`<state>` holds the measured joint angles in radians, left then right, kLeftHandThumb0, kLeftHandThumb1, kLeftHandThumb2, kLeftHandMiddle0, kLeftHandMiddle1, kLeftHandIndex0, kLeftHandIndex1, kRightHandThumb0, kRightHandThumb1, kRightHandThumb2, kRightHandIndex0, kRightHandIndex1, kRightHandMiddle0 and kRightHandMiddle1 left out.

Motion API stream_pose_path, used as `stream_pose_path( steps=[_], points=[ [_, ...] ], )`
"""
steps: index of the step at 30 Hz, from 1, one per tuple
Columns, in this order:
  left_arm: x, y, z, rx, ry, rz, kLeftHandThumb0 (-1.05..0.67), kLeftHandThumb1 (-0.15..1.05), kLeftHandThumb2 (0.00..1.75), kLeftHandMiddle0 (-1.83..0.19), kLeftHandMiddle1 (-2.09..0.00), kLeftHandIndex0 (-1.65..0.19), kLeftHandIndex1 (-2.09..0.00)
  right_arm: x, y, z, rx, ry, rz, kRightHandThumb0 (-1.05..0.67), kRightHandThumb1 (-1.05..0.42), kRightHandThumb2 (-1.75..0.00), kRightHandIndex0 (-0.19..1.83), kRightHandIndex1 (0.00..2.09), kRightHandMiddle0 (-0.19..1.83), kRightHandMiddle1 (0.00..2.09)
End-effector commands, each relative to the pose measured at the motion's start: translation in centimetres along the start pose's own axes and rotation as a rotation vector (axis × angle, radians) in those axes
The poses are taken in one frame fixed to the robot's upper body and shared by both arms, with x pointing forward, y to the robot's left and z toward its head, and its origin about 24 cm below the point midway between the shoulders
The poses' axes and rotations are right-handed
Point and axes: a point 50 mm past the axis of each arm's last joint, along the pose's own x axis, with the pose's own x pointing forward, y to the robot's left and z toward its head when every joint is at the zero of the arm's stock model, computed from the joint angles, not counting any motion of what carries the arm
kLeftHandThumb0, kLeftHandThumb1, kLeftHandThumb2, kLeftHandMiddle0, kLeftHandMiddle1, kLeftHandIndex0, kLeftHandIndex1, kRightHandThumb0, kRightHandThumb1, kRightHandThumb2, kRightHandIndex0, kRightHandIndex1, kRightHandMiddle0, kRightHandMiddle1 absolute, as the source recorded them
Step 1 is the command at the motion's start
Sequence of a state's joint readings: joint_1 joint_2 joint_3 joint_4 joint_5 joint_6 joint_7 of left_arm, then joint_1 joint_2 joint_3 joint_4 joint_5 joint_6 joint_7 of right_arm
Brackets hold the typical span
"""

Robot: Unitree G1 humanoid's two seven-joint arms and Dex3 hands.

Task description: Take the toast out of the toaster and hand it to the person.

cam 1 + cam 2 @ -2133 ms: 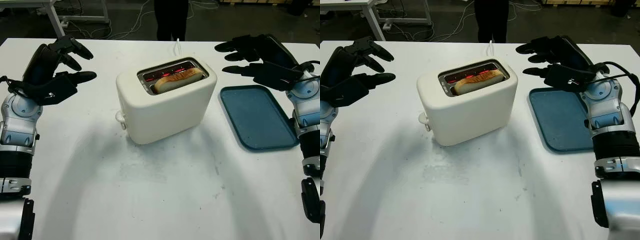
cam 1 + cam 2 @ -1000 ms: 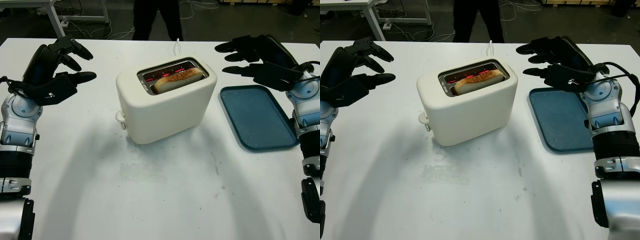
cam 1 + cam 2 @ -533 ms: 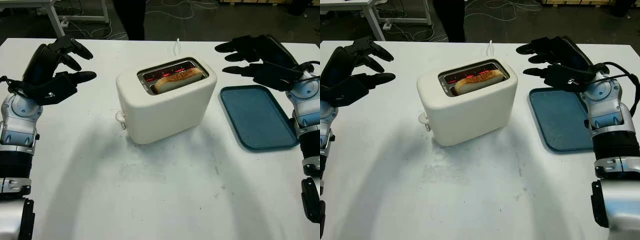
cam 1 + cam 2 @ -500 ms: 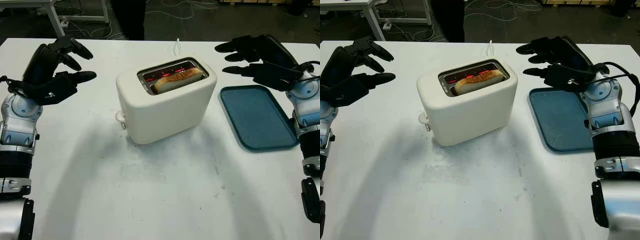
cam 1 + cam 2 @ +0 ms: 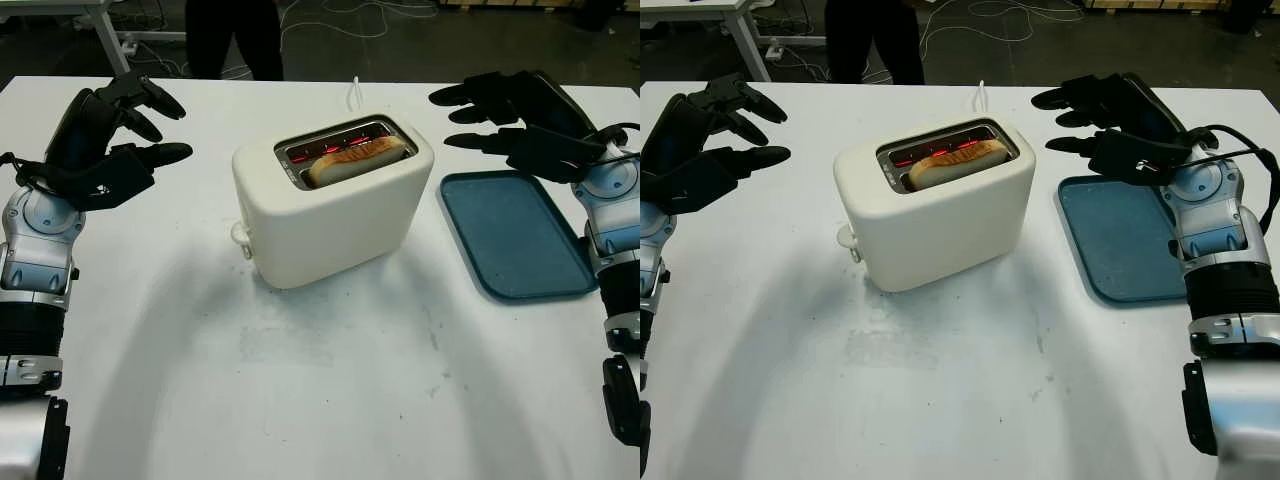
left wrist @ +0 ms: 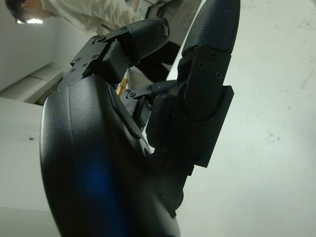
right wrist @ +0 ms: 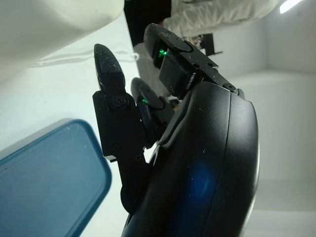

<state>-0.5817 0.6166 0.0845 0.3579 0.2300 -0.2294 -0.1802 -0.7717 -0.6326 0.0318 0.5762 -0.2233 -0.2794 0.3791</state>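
1. the cream toaster (image 5: 335,210) sits at the centre of the white table (image 5: 320,400), turned a little, its slots facing up and glowing red inside.
2. the toast (image 5: 356,160) is down in the nearer slot, its browned top edge poking just above the rim, untouched.
3. left robot hand (image 5: 105,140) hangs at the upper left of the frame, above the table and well apart from the toaster, palm turned toward it; it holds nothing and is open.
4. right robot hand (image 5: 520,120) is at the upper right, near the toaster's far right corner but not touching it, fingers (image 5: 468,117) aimed toward the toaster; open as well, nothing in it.
5. a blue tray (image 5: 515,235) lies flat on the table to the right of the toaster, partly under the right robot hand.
6. a thin white cord (image 5: 353,92) runs from behind the toaster toward the table's far edge.
7. at the top of the frame, left of centre, a person's dark legs (image 5: 235,38) stand on the floor beyond the table.
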Motion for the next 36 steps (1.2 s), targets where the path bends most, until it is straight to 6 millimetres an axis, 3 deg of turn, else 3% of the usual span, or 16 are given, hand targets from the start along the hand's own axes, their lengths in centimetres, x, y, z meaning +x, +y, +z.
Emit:
stream_pose_path(
  steps=[1, 36],
  points=[
    [0.09, 0.25, 0.24, -0.015, -0.009, 0.014, -0.90, 0.92, 0.06, -0.45, -1.34, -0.36, -1.20, 0.20, -0.44, 0.41, -0.012, -0.025, -0.014, -0.42, -0.92, -0.02, 0.82, 0.01, 0.75, 0.01],
    [0.25, 0.12, 0.35, -0.003, -0.011, 0.006, -0.94, 0.92, 0.09, -0.43, -1.33, -0.36, -1.20, 0.13, -0.41, 0.24, -0.001, -0.022, -0.018, -0.39, -0.92, -0.02, 0.81, 0.00, 0.75, 0.00]
  ],
)
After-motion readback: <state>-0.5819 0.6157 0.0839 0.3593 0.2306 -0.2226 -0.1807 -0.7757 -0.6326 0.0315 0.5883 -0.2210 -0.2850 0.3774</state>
